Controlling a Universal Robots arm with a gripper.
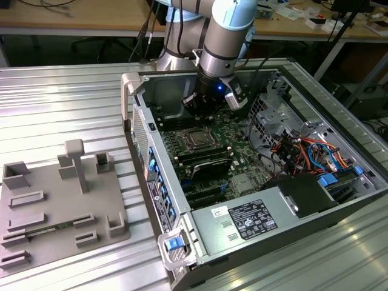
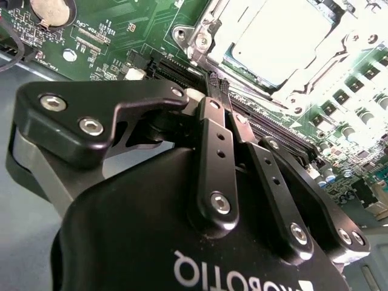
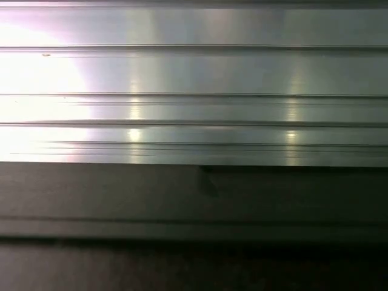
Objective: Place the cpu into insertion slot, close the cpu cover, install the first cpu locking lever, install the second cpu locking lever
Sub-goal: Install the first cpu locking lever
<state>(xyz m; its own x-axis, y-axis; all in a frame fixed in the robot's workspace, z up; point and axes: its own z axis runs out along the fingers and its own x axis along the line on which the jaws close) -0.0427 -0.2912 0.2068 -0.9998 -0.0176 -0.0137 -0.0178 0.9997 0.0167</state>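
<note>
In the second wrist view the cpu (image 2: pixel 279 36) shows its silver-grey top, lying flat in the socket on the green motherboard (image 2: pixel 121 30). The silvery cpu cover (image 2: pixel 203 39) lies down around it as a metal frame, and the insertion slot is hidden beneath both. My gripper (image 2: pixel 218 85) is shut with nothing between its black fingers (image 2: pixel 212 151), its tips just beside the socket's edge. In the exterior view the gripper (image 1: pixel 197 108) hangs inside the open computer case, a little behind the cpu (image 1: pixel 197 139). How the locking levers stand I cannot tell.
Long black memory slots (image 1: pixel 203 160) lie in front of the socket. A power supply (image 1: pixel 248 221) and coloured cables (image 1: pixel 303 151) crowd the exterior view's right. A grey fixture plate (image 1: pixel 60 206) rests on the ribbed metal table (image 3: pixel 194 73) at the left. The case wall (image 1: pixel 145 139) rises beside the board.
</note>
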